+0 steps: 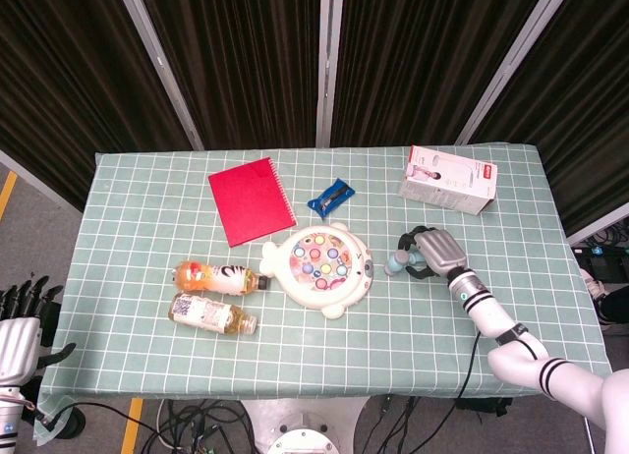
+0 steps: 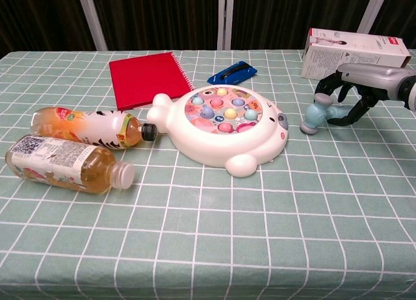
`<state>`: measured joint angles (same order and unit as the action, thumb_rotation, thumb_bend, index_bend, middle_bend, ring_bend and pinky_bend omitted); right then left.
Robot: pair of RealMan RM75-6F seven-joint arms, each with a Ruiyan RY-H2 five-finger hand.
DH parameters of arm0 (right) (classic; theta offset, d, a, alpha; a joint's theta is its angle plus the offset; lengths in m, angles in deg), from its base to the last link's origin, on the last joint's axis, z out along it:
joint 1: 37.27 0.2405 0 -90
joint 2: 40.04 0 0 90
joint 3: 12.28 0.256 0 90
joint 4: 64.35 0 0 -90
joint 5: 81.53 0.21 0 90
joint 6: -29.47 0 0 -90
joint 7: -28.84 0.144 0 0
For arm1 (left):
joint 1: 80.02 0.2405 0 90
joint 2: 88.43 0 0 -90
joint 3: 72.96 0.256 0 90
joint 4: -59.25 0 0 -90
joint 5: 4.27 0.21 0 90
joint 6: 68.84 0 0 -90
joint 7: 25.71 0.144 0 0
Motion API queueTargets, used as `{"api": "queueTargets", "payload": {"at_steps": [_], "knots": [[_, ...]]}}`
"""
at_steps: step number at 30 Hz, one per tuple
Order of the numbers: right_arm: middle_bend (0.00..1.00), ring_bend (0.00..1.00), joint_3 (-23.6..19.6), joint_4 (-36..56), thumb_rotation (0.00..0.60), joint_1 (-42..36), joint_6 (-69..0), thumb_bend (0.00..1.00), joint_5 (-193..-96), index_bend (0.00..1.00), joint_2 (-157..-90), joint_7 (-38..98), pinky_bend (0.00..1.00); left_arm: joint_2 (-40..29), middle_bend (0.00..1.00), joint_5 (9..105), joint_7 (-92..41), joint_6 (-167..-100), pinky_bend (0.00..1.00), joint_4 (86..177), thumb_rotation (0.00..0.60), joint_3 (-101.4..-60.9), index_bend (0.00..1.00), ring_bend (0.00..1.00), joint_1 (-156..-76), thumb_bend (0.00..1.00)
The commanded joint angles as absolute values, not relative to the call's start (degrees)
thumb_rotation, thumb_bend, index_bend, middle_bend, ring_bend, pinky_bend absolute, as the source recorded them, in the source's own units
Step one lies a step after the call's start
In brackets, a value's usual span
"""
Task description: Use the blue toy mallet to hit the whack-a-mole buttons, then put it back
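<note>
Blue mallet (image 2: 316, 116) flat, head seemingly toward game (image 2: 221, 128).

The right hand (image 2: 356, 92) is arching over the blue toy mallet (image 2: 315, 115) near the table's right edge, its dark fingers (image 2: 323, 86) curling down on either side of the handle, which is lying partly hidden beneath the fingers. The mallet's head is sticking out just beyond the fingertips, resting on the checked cloth (image 2: 214, 228). Whether the fingers are actually pressing the handle is unclear. Behind the fingers a white box (image 2: 351, 50) is lying; past the mallet head, well beyond the fingertips, the whack-a-mole toy (image 2: 221, 128) is sitting.
</note>
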<state>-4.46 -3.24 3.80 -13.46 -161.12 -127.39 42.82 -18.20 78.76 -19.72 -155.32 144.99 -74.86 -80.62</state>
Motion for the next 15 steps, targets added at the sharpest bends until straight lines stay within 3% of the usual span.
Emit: {"api": "queueTargets", "payload": {"at_steps": [1,15], "knots": [[0.41,0.23,-5.1,-4.4,0.6,3.9,-14.3,0.23,-162.2,0.43,-128.0,44.3,0.33,-18.2,0.06,78.7,-19.6,-155.4,0.0,145.0,0.6,-74.9,0.16,0.0,-80.6,0.03],[0.46,0.29,-6.6,-7.7,0.6,4.2,-16.2,0.27,-164.2,0.48,-129.6,48.5,0.4,-18.5,0.06,78.7,-19.5,-155.4,0.0,145.3,0.6,-74.8,0.16,0.0,-80.6,0.03]]}}
